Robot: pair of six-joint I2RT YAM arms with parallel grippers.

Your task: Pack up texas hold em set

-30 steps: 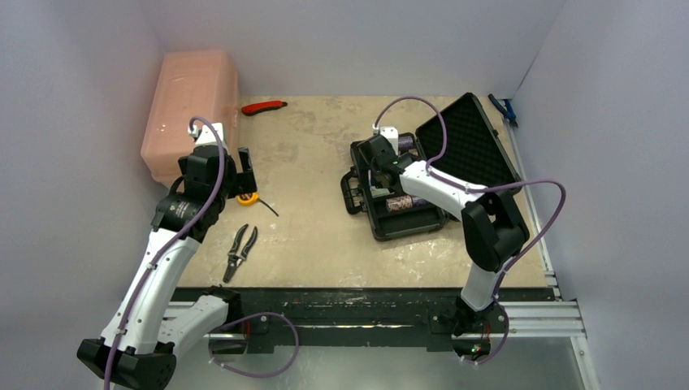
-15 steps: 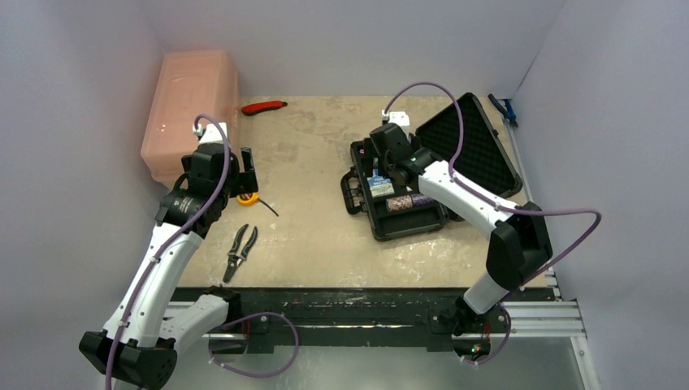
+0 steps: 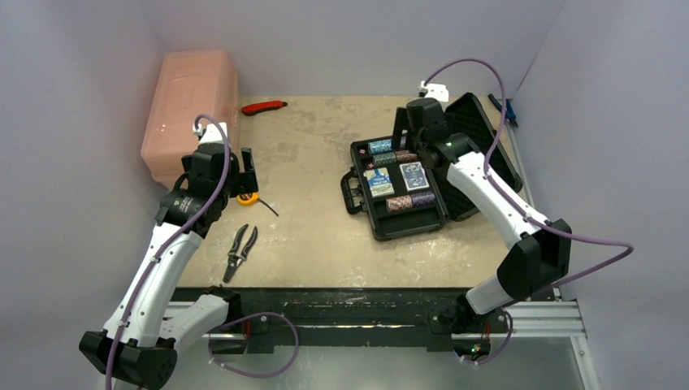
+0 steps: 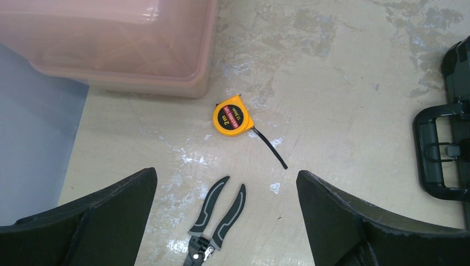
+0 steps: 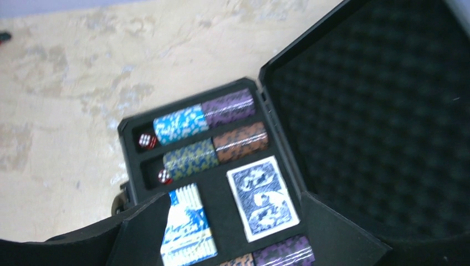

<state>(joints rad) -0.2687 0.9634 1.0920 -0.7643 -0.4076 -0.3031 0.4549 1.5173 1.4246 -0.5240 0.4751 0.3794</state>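
Observation:
The black briefcase [image 3: 395,221] lies open right of centre, its foam lid [image 3: 470,140] leaning back to the right. Inside it are chip rows [image 5: 206,115], two blue-backed card decks [image 5: 261,197] [image 5: 185,230] and two red dice [image 5: 146,140] [image 5: 164,176]. My right gripper [image 3: 404,130] hovers above the case's far end, open and empty; in the right wrist view the gripper [image 5: 235,205] frames the decks. My left gripper [image 3: 244,166] hangs open and empty over bare table at the left, far from the case. The case's handle [image 4: 440,149] shows at the left wrist view's right edge.
A big pink bin [image 3: 191,106] stands at the back left, a red utility knife [image 3: 264,106] beside it. A yellow tape measure [image 4: 231,117] and black-handled pliers [image 4: 216,221] lie under my left gripper [image 4: 226,174]. A blue tool [image 3: 502,108] lies behind the lid.
My right arm has lifted and drawn back toward the far right, uncovering the decks and chips in the case. The left arm has stayed put.

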